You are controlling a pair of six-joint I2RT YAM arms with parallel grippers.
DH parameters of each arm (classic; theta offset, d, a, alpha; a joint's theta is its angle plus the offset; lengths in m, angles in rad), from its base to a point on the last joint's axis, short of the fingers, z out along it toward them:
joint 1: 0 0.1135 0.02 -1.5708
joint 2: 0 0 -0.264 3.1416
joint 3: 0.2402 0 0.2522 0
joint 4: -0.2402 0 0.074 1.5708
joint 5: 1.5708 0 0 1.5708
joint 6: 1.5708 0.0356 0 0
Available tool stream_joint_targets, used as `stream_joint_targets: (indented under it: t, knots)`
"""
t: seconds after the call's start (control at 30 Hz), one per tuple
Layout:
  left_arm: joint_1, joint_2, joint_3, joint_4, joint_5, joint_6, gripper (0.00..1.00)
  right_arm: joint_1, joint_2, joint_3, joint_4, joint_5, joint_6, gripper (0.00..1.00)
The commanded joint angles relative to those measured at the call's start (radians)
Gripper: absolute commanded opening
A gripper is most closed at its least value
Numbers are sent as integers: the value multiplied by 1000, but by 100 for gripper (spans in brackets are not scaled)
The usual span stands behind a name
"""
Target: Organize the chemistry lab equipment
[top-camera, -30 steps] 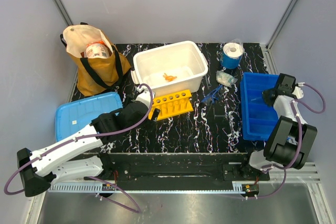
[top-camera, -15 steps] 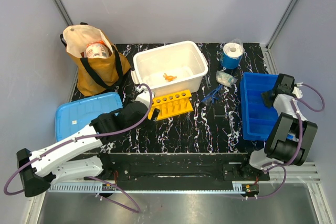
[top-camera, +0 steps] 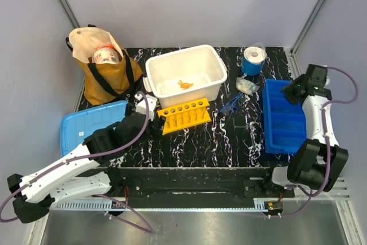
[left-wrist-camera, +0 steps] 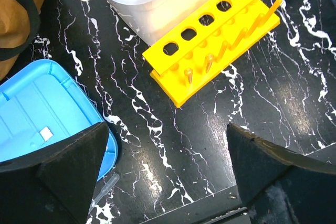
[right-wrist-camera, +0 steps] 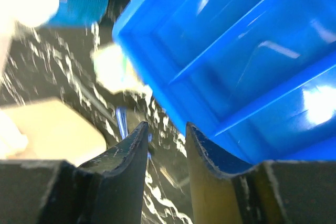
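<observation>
Right gripper (right-wrist-camera: pixel 165 125) hangs over the far end of the blue bin (top-camera: pixel 267 113), jaws narrow, nothing in them, so it looks between items. Safety glasses (top-camera: pixel 231 104) and packet (top-camera: pixel 246 85) sit on the bench (top-camera: pixel 229 136) just left of it; next it needs to reach there. Left gripper (left-wrist-camera: pixel 165 135) is wide, empty.

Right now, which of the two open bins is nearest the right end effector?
The dark blue divided bin on the right side; the right end effector hovers at its far corner. The white tub sits mid-table, farther off.
</observation>
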Motion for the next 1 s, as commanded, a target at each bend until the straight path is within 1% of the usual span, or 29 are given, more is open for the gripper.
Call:
stream_joint_targets:
  t: [0.0,0.2,0.33,0.5,0.73,0.77,0.97]
  knots:
    - [-4,-70,-15,50,-61,-12,99,141,-41,39,-98,-69,-150,41]
    - [-4,-161,-33,64,-107,-22,99,301,-38,-7,-77,-22,-249,42]
    - [-4,-202,-45,84,-118,-19,99,393,-7,-64,-35,-59,-250,42]
    - [-4,-219,-55,99,-106,-13,99,505,57,-107,6,-19,-225,43]
    - [-4,-208,-50,93,-97,-12,99,624,195,-122,32,66,-204,42]
    - [-5,-211,-53,95,-97,-12,99,635,212,-123,37,67,-200,41]
    - [-4,-218,-56,99,-101,-10,99,692,296,-117,43,178,-200,39]
